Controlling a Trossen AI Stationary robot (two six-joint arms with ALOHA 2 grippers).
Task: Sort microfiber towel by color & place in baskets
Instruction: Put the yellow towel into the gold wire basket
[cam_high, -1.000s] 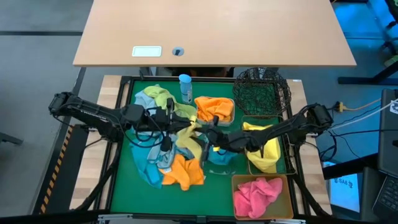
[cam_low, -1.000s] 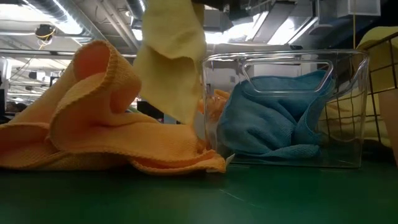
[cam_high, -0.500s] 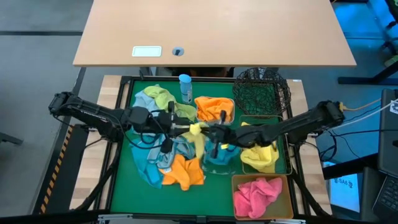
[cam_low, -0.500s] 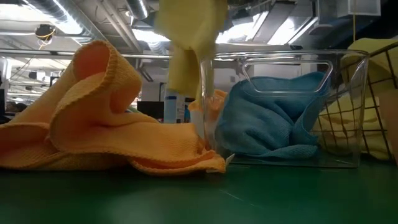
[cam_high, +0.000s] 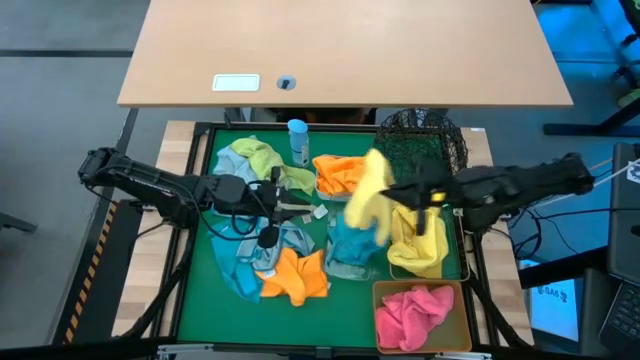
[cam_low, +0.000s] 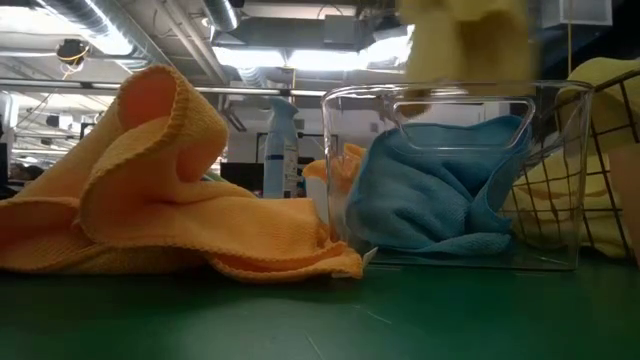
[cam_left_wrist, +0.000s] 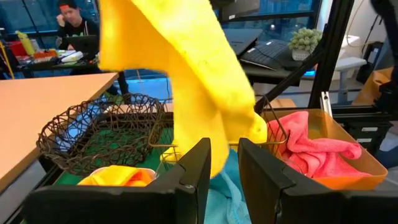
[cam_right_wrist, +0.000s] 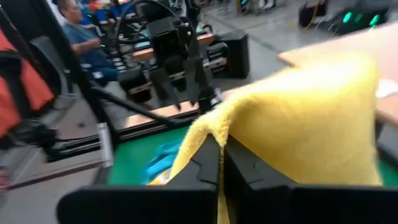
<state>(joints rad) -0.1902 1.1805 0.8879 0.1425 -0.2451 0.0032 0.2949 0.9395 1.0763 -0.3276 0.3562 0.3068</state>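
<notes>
High view: A green mat (cam_high: 205, 300) carries a loose pile of soft, crumpled microfiber towels. The landmark is the clear tub (cam_high: 352, 250), a rigid transparent box holding a teal towel (cam_high: 350, 240). Beside it toward the left arm lie an orange towel (cam_high: 295, 277) and grey-blue towels (cam_high: 262, 250). Behind it stands a white tub (cam_high: 345, 175) with orange cloth, next to a black wire-mesh basket (cam_high: 420, 148). On its right-arm side a rectangular wire basket (cam_high: 432, 250) holds yellow cloth; beside that sits an amber tub (cam_high: 420, 315) with pink cloth. The right gripper (cam_high: 400, 195) is clenched on a yellow towel (cam_high: 370, 195), which hangs above the clear tub. The left gripper (cam_high: 308, 208) is beside the clear tub, fingers parted, holding nothing.

Low view: The orange towel (cam_low: 170, 190) shows a looped, ribbed weave. The clear tub (cam_low: 455, 175) has smooth walls and a moulded handle. The yellow towel (cam_low: 465, 40) hangs over its rim.

Left wrist view: The left fingers (cam_left_wrist: 193, 177) stand apart and empty. The yellow towel (cam_left_wrist: 193, 74) hangs ahead of them, above the clear tub.

Right wrist view: The right fingers (cam_right_wrist: 205, 162) pinch a fold of the plush yellow towel (cam_right_wrist: 305, 124).
</notes>
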